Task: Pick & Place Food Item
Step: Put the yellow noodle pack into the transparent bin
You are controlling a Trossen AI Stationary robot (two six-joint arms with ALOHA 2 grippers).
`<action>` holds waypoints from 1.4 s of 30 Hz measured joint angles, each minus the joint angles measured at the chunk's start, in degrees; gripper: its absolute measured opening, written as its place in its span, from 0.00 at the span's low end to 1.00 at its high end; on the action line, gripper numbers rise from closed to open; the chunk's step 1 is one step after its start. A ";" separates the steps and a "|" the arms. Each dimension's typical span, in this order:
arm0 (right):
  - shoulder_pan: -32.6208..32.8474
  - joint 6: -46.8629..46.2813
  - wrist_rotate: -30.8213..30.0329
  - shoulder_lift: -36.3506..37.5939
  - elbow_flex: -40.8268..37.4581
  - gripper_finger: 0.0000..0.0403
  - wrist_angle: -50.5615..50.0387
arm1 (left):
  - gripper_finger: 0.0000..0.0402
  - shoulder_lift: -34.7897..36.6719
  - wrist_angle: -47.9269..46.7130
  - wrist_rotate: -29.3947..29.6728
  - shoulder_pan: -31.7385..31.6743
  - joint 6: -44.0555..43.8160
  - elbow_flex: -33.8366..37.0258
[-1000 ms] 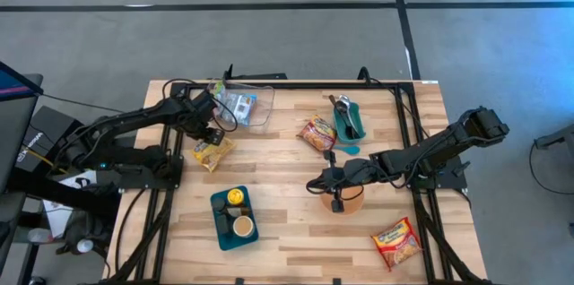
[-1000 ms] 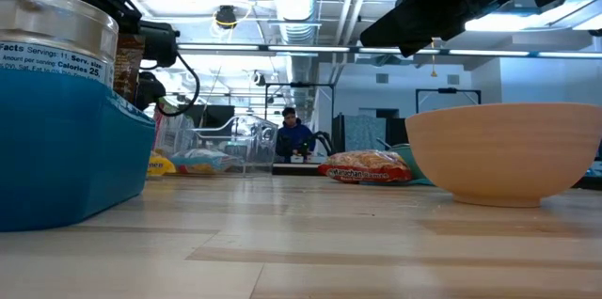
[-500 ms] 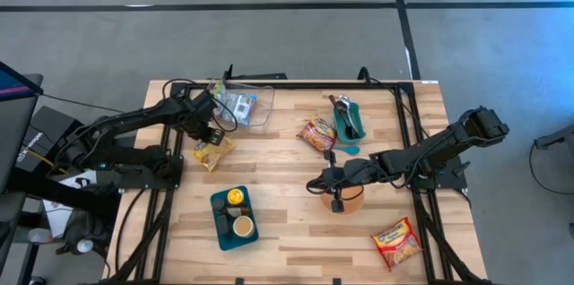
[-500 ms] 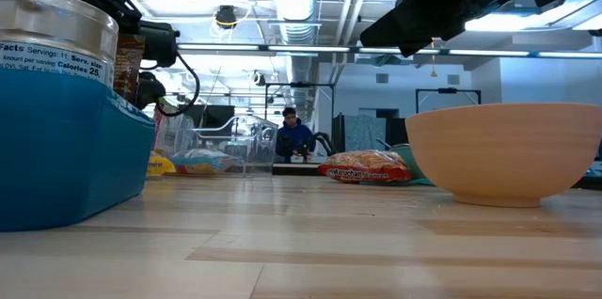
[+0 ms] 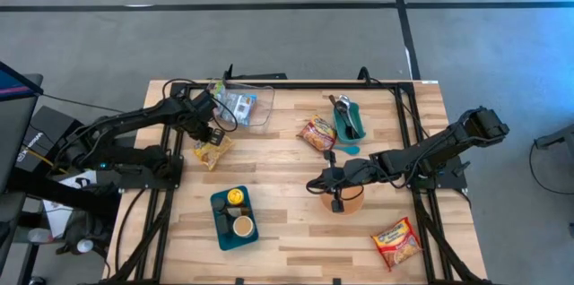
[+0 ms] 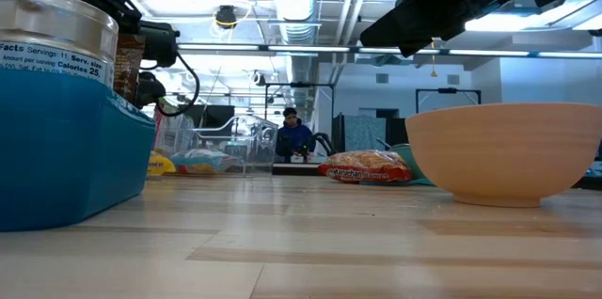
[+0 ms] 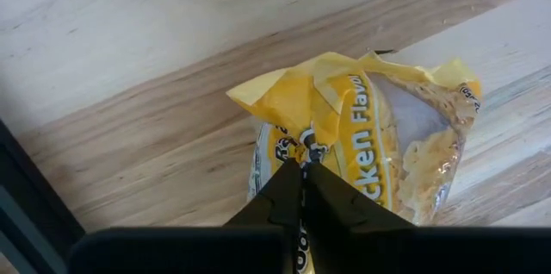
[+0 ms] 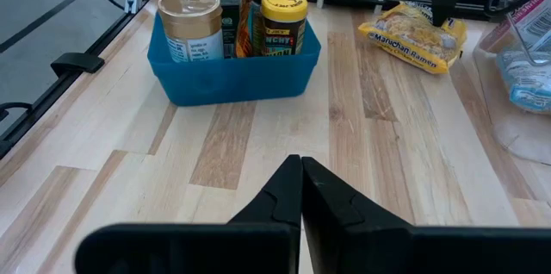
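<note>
Wooden table [image 5: 287, 222] carries: yellow ramen packet [image 5: 213, 151], clear container [image 5: 254, 108], blue bin [image 5: 218, 222], tan bowl [image 5: 352, 201] — two orange ramen packets [image 5: 317, 133].

A robotics lab or workshop: a wooden table [image 5: 287, 231] on a bare concrete floor [image 5: 269, 34] marked with dark lines, exposed ducts [image 6: 296, 3] and strip lights [image 6: 235, 50] overhead, metal frames [image 6: 451, 97] across the room, and a person [image 6: 293, 137] seated at a far bench.

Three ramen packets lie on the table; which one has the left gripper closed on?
The yellow chicken-flavour ramen packet by the clear plastic container. The left gripper pinches its edge; both orange-red packets lie untouched.
</note>
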State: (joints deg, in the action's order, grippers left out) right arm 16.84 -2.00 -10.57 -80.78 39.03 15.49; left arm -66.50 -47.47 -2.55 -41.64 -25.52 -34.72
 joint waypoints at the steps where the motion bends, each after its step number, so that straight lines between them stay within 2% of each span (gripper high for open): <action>1: 0.00 0.00 0.00 -0.02 0.00 0.00 0.00 | 0.01 0.00 0.00 0.00 0.00 0.00 0.00; 9: 0.00 0.00 0.01 0.00 -0.02 0.00 0.00 | 0.00 1.74 0.07 -0.02 -0.01 -0.02 0.02; 18: 0.00 0.00 0.00 -0.01 -0.01 0.00 0.00 | 0.00 11.12 0.10 -1.23 0.24 -0.40 0.02; 30: 0.00 0.00 0.01 0.00 0.00 0.00 0.00 | 0.00 21.80 0.82 -3.89 3.91 -0.35 0.02; 36: 0.00 0.00 0.00 -0.01 0.00 0.00 0.00 | 0.00 24.60 5.46 -5.38 5.76 -0.29 0.02; 42: 0.00 0.00 0.00 0.00 0.00 0.00 0.00 | 0.00 26.30 15.17 -7.21 7.87 -0.35 0.02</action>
State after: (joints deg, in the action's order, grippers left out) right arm 16.84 -2.00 -10.57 -80.78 39.02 15.49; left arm -40.20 -32.30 -9.76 -33.76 -25.87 -34.70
